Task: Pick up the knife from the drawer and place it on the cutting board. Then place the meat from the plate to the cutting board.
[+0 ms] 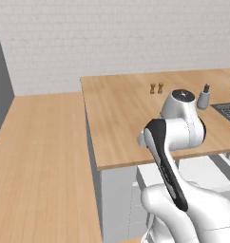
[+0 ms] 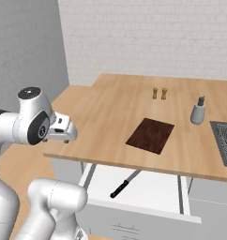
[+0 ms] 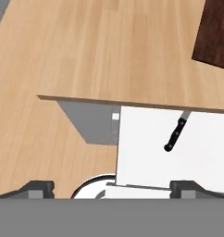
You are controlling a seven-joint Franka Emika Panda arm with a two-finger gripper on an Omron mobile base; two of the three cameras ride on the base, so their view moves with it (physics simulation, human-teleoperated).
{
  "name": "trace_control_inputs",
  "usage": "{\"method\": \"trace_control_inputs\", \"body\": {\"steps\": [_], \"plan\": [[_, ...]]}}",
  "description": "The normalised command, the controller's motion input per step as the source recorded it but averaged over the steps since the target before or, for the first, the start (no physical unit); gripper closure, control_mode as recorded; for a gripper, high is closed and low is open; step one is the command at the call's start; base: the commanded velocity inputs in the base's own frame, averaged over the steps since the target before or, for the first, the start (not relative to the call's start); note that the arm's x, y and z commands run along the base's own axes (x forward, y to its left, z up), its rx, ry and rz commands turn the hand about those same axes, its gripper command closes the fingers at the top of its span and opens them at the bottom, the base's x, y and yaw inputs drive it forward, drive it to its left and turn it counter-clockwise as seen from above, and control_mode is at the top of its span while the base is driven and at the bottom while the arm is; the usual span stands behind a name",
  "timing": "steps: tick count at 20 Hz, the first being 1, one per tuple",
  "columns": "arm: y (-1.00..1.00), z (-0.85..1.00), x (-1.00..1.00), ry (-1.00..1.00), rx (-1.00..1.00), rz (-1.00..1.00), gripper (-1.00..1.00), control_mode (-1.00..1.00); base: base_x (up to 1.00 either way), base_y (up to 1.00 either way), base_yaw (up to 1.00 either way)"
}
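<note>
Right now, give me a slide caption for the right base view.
Open drawer holding a black-handled knife beneath the wooden counter, cutting board waiting above.

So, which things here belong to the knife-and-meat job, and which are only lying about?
Belong to the job:
- knife, lying in the open drawer
- cutting board, bare on the counter
- gripper, open above the drawer

Only lying about:
- two small shakers
- grey bottle
- dark grate

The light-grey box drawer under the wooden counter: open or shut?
Open: the light-grey drawer is pulled out, baring the black-handled knife inside.
</note>
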Motion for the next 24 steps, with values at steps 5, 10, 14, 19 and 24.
{"method": "trace_control_inputs", "body": {"steps": [5,10,14,19,24], "plan": [[0.00,-0.07,-0.21,0.01,-0.01,0.00,-1.00,-1.00,0.00,0.00,0.00],[0.00,0.00,0.00,0.00,0.00,0.00,-1.00,1.00,-1.00,-0.37,0.02],[0.00,0.00,0.00,0.00,0.00,0.00,-1.00,1.00,-0.66,-0.97,-0.01],[0.00,0.00,0.00,0.00,0.00,0.00,-1.00,1.00,-0.01,-1.00,-0.04],[0.00,0.00,0.00,0.00,0.00,0.00,-1.00,1.00,0.24,-1.00,-0.03]]}}
